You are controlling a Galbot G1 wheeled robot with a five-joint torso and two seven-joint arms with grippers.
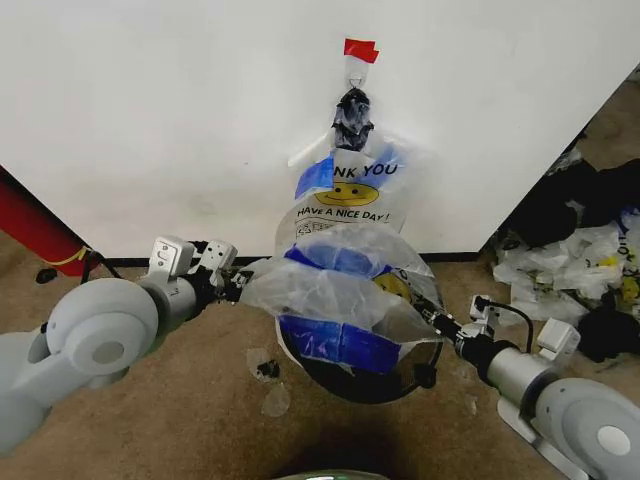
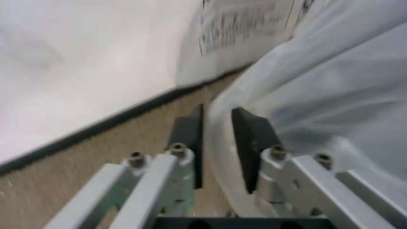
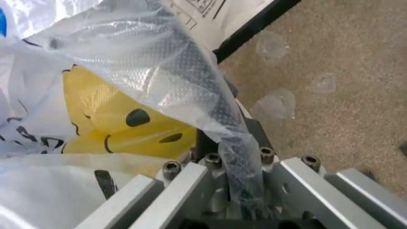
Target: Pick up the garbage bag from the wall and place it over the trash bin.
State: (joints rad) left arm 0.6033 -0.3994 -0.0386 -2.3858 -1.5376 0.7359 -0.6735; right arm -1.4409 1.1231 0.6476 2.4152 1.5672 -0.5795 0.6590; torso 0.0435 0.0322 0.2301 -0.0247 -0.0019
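Right tool holds garbage bag [image 1: 340, 300] over trash bin [image 1: 372, 385].

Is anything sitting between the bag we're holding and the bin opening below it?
Nothing visible. The garbage bag is held by the right gripper, directly above the trash bin. Another smiley bag hangs behind on the wall.
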